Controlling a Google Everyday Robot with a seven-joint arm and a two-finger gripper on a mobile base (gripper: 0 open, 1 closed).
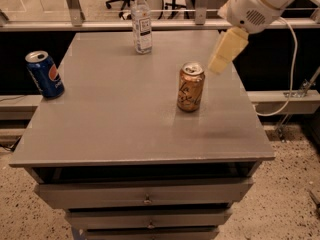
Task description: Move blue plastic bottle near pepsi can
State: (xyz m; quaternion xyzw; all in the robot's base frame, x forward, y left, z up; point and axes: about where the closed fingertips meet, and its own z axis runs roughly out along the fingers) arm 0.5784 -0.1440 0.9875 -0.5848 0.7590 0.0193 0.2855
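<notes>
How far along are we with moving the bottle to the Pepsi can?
Nothing done: the bottle stands untouched at the far edge of the table, the Pepsi can at the left edge. In hand: the gripper hovers over the right side, by the orange can. Left: grasp, carry, set down.

The cream gripper [220, 62] hangs near the right edge of the grey metal desk [115, 129], just beside the orange-brown soda can [190, 88], the one obstacle mid-desk. Bare desktop stretches between the clear white-capped plastic bottle [142, 24] at the back edge and the dark blue pepsi can [45, 75] at the left edge.
</notes>
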